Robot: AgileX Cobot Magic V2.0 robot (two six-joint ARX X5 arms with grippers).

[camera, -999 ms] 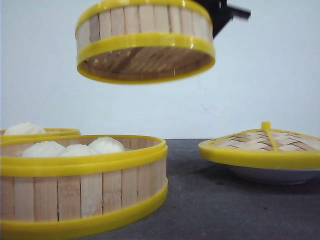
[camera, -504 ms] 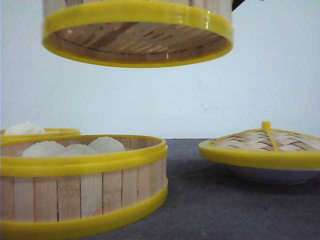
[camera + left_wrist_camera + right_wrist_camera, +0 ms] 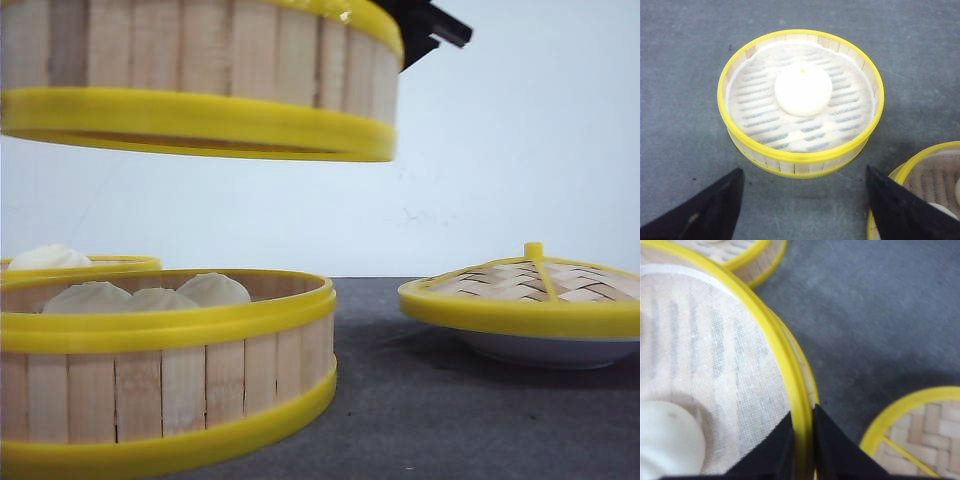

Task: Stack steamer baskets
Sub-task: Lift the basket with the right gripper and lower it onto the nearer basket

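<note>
Above the counter [image 3: 450, 400], right end effector [image 3: 802, 440] pinches raised slatted steamer basket [image 3: 200, 80] by its yellow rim; left end effector [image 3: 802, 200] spread, empty.

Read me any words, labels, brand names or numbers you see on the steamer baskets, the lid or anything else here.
None: no text, label, brand or number shows in any view, on the lifted steamer basket, the front basket, the single-bun basket, the woven lid or the table.
</note>
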